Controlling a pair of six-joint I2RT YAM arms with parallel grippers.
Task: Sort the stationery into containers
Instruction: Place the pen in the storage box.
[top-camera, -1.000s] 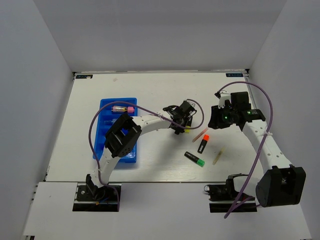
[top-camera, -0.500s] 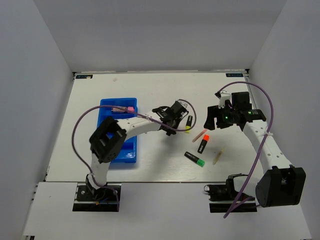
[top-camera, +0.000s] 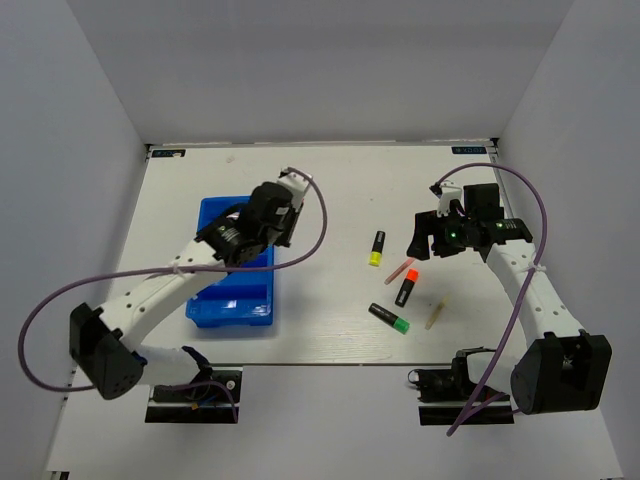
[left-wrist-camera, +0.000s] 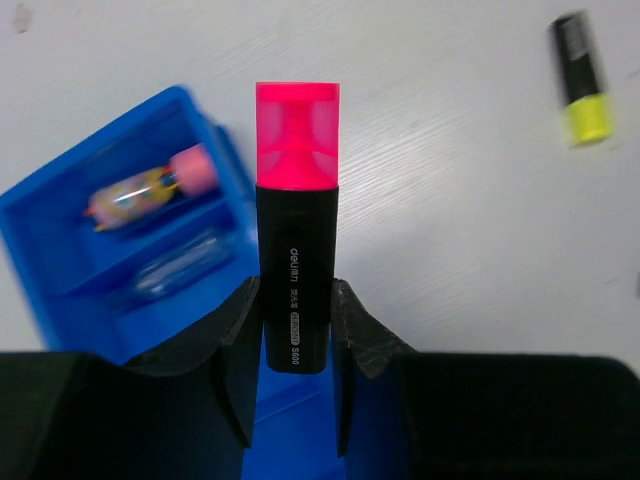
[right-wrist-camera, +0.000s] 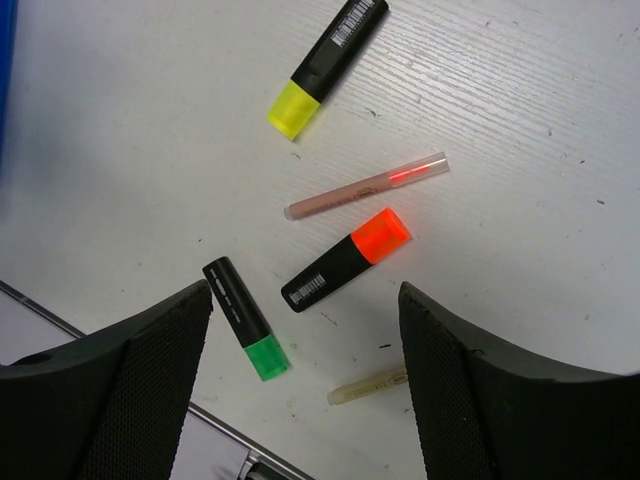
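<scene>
One pink highlighter (left-wrist-camera: 296, 230) is clamped by the lower end of its black barrel between the left fingers (left-wrist-camera: 232, 350), cap pointing away from the wrist. It is held in the air at the far right corner of the tray (top-camera: 235, 318). The right fingers (right-wrist-camera: 120, 370) are spread wide and grip nothing. They hover above the yellow highlighter (right-wrist-camera: 327, 66), pink stick (right-wrist-camera: 365, 187), orange highlighter (right-wrist-camera: 345, 260), green highlighter (right-wrist-camera: 245, 318) and beige stick (right-wrist-camera: 368, 385), all loose on the surface (top-camera: 330, 180).

Probable faults from this position:

1. Missed drop. In the left wrist view the cap end hangs over bare surface beyond the rim. Releasing here could land the highlighter on the rim or outside the tray.
2. Bridging. The barrel sits at an angle to the compartments and could come to rest across the ribs.
3. Crowding. A pink tube (left-wrist-camera: 150, 185) and a clear pen (left-wrist-camera: 185, 265) occupy the two nearest compartments, so a drop there would stack items.
4. Pivoting. The grip is low with a long overhang, so a quick move could swing the barrel.
5. Nudging. The pink stick and orange highlighter lie just beside each other, so wide fingers descending on one may shift the other.
</scene>
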